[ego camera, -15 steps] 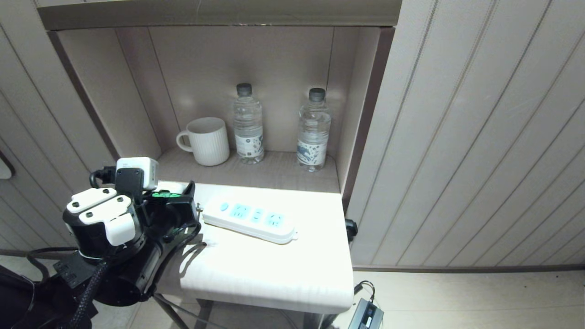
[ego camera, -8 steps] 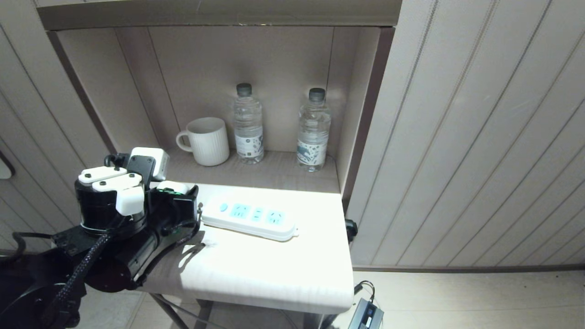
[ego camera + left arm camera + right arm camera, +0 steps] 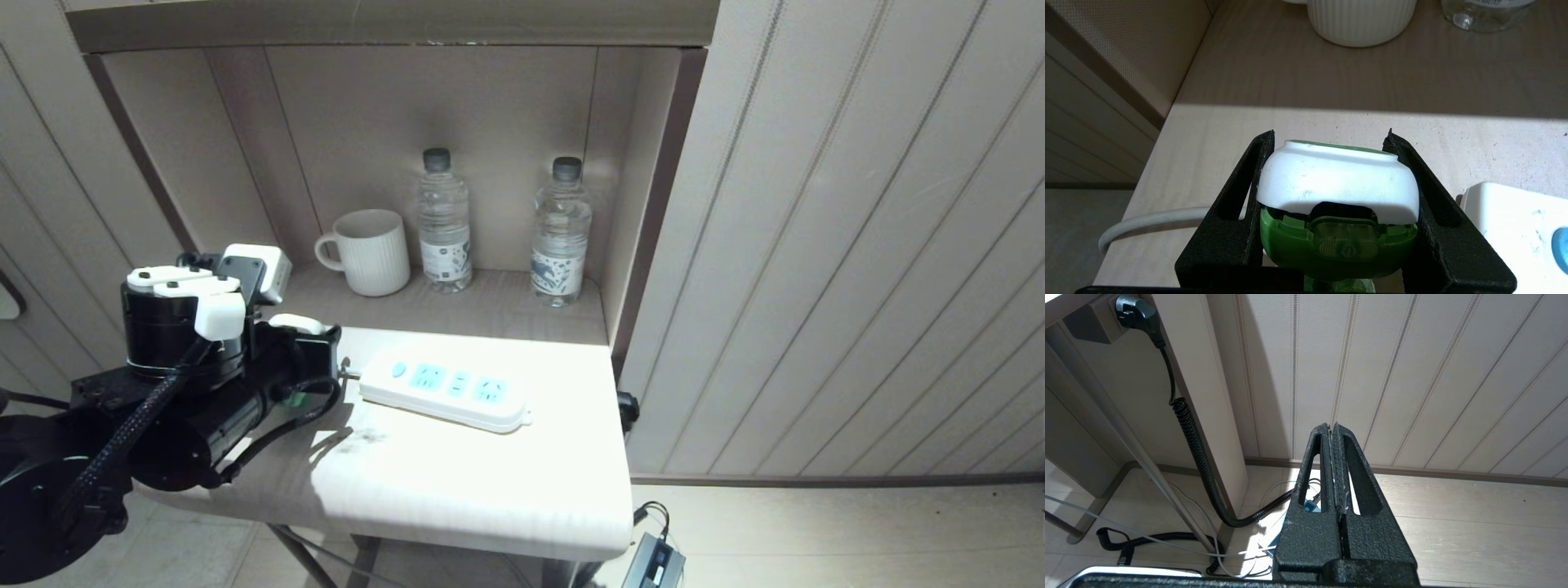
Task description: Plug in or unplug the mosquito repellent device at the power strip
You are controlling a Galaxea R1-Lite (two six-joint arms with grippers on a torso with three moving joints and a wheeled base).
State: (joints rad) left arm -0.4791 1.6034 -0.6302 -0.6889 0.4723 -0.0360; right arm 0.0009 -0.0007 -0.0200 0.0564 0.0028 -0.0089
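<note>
Left gripper (image 3: pixel 1331 196) raised, clamping device (image 3: pixel 1337 192)

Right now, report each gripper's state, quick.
Left gripper: shut on the repellent device, beside the power strip.
Right gripper: shut, holding nothing, parked low by the wall.

Mosquito repellent device (image 3: pixel 1337 192): white cap, green body. Power strip (image 3: pixel 445 394): white, light blue socket faces, blue button. Left hand (image 3: pixel 1331 196): textured black. Mug (image 3: pixel 369 251): ribbed, off-white. Water bottles (image 3: pixel 443 220): clear, dark caps. Surface (image 3: pixel 490 482): pale woodgrain.
</note>
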